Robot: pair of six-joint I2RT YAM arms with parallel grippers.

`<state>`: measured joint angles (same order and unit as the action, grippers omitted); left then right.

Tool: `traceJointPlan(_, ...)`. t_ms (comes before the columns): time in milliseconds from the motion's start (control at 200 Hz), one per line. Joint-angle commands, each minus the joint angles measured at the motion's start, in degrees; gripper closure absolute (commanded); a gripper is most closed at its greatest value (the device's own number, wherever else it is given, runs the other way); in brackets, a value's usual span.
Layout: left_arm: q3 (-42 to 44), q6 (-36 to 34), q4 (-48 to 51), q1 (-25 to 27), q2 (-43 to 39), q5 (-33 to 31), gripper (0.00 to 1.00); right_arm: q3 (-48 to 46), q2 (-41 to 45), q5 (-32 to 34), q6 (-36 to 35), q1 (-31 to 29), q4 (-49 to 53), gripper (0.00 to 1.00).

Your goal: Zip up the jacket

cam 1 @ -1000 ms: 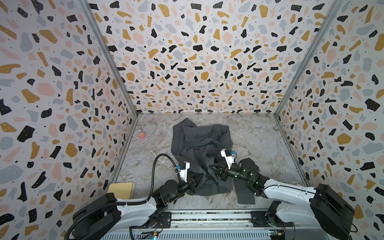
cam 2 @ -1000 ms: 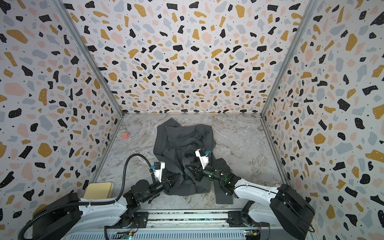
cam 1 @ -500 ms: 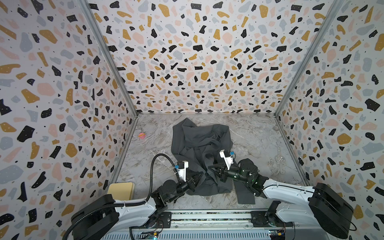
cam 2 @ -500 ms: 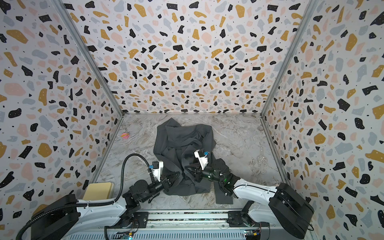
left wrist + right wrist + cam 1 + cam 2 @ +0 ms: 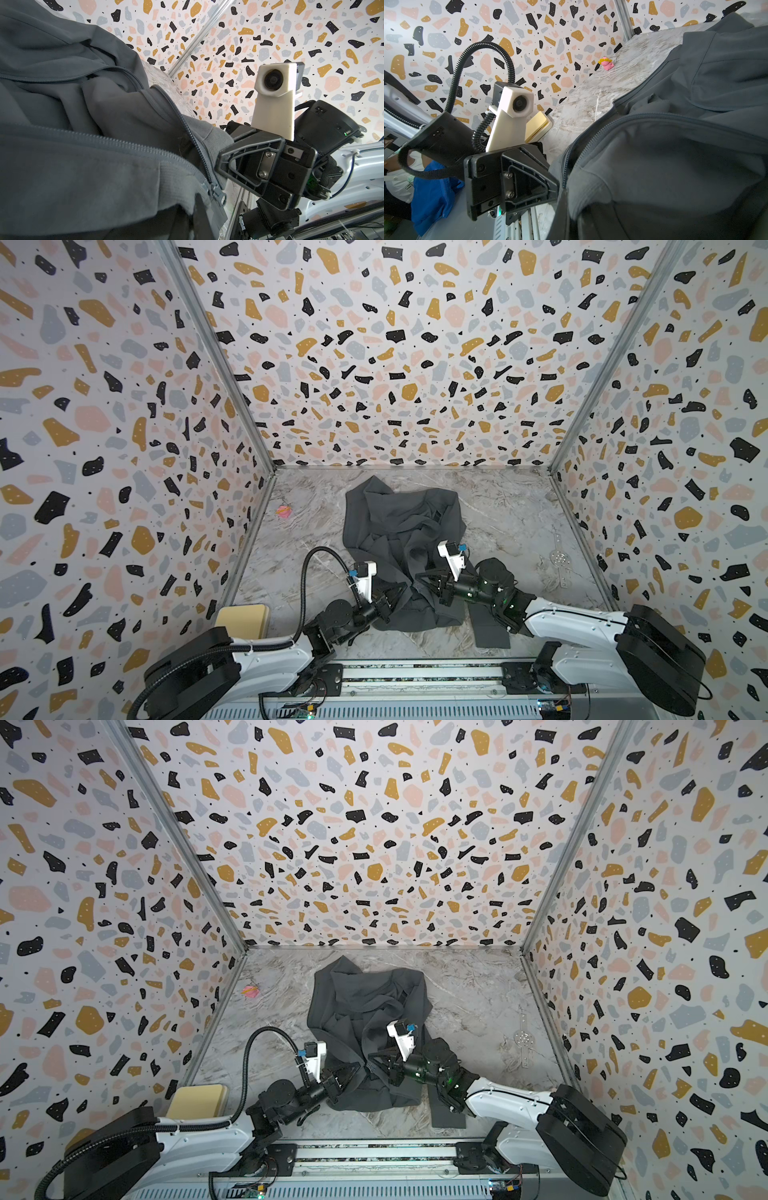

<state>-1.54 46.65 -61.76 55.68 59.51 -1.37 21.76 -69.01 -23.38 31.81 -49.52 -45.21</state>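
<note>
The dark grey jacket [image 5: 399,522] [image 5: 365,994] lies crumpled in the middle of the table, its front open. Both grippers meet at its near hem. My left gripper [image 5: 400,593] [image 5: 356,1067] is shut on the ribbed hem beside the zipper slider [image 5: 73,195]; its fingers pinch the fabric [image 5: 189,202]. My right gripper [image 5: 419,578] [image 5: 370,1056] is shut on the facing hem edge [image 5: 575,201], next to a row of zipper teeth [image 5: 566,164]. In the left wrist view the two rows of teeth [image 5: 124,145] run apart above the slider. The fingertips are mostly buried in cloth.
A small pink toy [image 5: 284,511] [image 5: 606,63] lies at the far left. A yellow block [image 5: 243,620] [image 5: 536,126] sits at the near left corner. A clear perforated piece [image 5: 559,562] lies at the right. Patterned walls close in three sides.
Hardly anything: both grippers keep their hold on the hem, and the right one has crept very slightly towards the left.
</note>
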Motion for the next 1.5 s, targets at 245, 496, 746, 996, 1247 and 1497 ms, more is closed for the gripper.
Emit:
traceJointPlan(245, 0.13, 0.1, -4.64, 0.13, 0.59, 0.25, 1.0, 1.55, 0.16, -0.63, -0.79, -0.41, -2.95, 1.0)
traceJointPlan(496, 0.13, 0.24, -5.2, 0.13, 0.96, 0.4, 1.0, 2.02, -0.88, -1.39, -0.61, -0.45, -3.66, 1.0)
traceJointPlan(746, 0.27, 0.3, -5.21, 0.13, 1.05, 0.49, 1.0, 1.58, -1.35, -1.17, -0.35, -0.67, -4.53, 1.0)
traceJointPlan(996, 0.59, 0.44, -5.21, 0.13, 0.78, 0.18, 1.0, 1.55, -0.22, -0.65, -0.87, -0.64, -3.57, 1.0)
traceJointPlan(1247, 0.59, 0.46, -5.3, 0.13, 0.79, 0.47, 1.0, 1.36, -0.22, -0.35, -0.79, -0.6, -3.83, 1.0)
traceJointPlan(1497, 0.66, 0.41, -5.03, 0.14, 0.77, 0.4, 1.0, 1.68, 0.06, -0.18, -1.03, -0.56, -3.84, 1.0)
